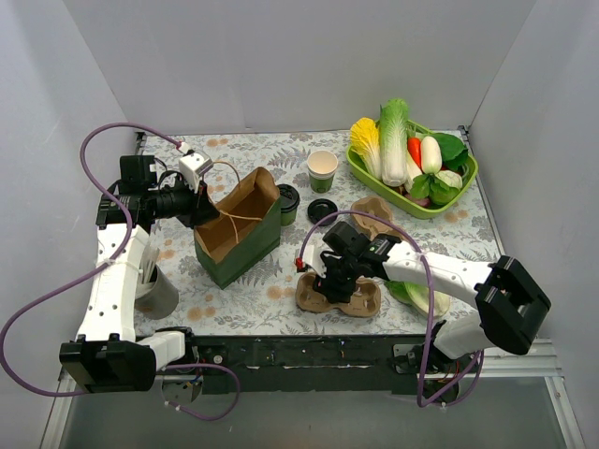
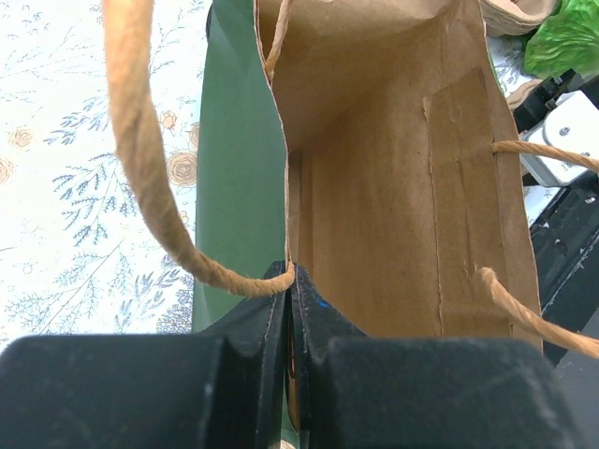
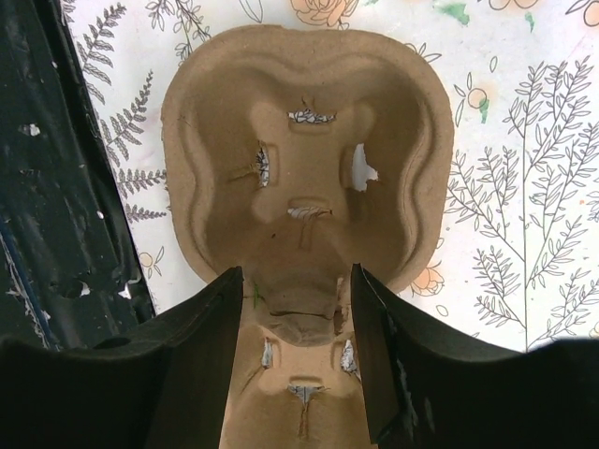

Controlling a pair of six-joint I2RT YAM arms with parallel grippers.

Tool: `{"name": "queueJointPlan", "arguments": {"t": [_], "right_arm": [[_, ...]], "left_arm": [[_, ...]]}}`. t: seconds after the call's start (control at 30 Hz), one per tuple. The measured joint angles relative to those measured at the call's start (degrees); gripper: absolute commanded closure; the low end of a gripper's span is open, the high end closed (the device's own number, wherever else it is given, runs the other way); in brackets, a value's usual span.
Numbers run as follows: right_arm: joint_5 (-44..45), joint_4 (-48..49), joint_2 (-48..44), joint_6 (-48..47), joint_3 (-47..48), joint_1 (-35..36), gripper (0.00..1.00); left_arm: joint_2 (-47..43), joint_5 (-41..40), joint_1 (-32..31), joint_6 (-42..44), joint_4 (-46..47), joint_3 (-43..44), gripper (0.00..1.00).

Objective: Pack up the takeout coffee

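No writing can be read on any object; the marks on the small paper cup (image 1: 322, 169) are too small to make out. The cup stands upright and without a cover in the upper middle of the top view, cream above and dark green below. Its flat black lid (image 1: 322, 211) lies on the flowered cloth (image 1: 253, 150) near it and lower in the frame, apart from the cup. To the left of the lid, a dark green cup with a black top (image 1: 288, 201) stands just beside the paper bag (image 1: 239, 234).

The right gripper (image 1: 337, 273) is lower in the frame than the lid and well apart from the paper cup. In the right wrist view it (image 3: 298, 281) is spread wide, with one finger at each side of the narrow middle of the brown pulp tray (image 3: 309, 140). It cannot be told whether the fingers touch the tray. A second pulp tray (image 1: 376, 213) lies to the right of the lid, just below the green basket (image 1: 379, 187) of vegetables.

The left gripper (image 1: 201, 213) is at the left of the bag, far from the cup, with the bag between them. In the left wrist view it (image 2: 290, 299) is clamped on the near wall of the bag (image 2: 393, 187), which is green outside and brown inside and stands with its mouth wide. A twine handle (image 2: 140, 159) hangs in a loop at the upper left of that view. A grey cup (image 1: 159, 297) stands at the lower left of the top view, partly behind the left arm.
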Motion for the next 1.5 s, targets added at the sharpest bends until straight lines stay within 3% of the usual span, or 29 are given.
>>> {"name": "queueJointPlan", "arguments": {"t": [0.57, 0.73, 0.77, 0.83, 0.87, 0.97, 1.0, 1.1, 1.3, 1.5], "right_arm": [[2.49, -0.52, 1.27, -0.44, 0.0, 0.04, 0.52], [2.47, -0.57, 1.31, -1.14, 0.0, 0.04, 0.67], [2.49, -0.61, 1.31, -1.38, 0.02, 0.04, 0.8], [2.51, -0.98, 1.31, -2.16, 0.13, 0.04, 0.83], [2.62, -1.44, 1.31, -2.49, 0.39, 0.04, 0.9], [3.13, -4.33, 1.31, -3.93, 2.12, 0.04, 0.93], [3.26, -5.29, 1.31, -4.24, 2.89, 0.04, 0.94], [3.87, -9.99, 1.27, -5.31, 7.39, 0.04, 0.94], [2.27, -18.49, -1.22, -8.57, 17.55, 0.04, 0.96], [-2.97, -23.8, -3.32, -10.71, 23.32, 0.0, 0.97]], "left_arm": [[-0.26, -0.13, -0.07, -0.55, 1.42, -0.94, 1.0], [-0.35, -0.13, -0.07, -0.68, 1.68, -1.18, 1.0], [-0.37, -0.13, -0.07, -0.68, 1.73, -1.2, 1.0], [-0.37, -0.15, -0.07, -0.68, 1.81, -1.22, 0.99], [-0.37, -0.2, -0.07, -0.68, 1.81, -1.22, 0.96], [-0.37, -0.2, -0.07, -0.72, 1.88, -1.22, 0.82], [-0.37, -0.22, -0.07, -0.61, 1.84, -1.22, 0.67], [-0.35, -0.02, -0.07, -0.98, 1.55, -1.22, 0.5], [-0.26, 2.1, -0.11, -4.61, 1.14, 0.33, 0.4], [-0.24, 3.48, -0.11, -7.04, 1.64, 2.58, 0.39]]}}
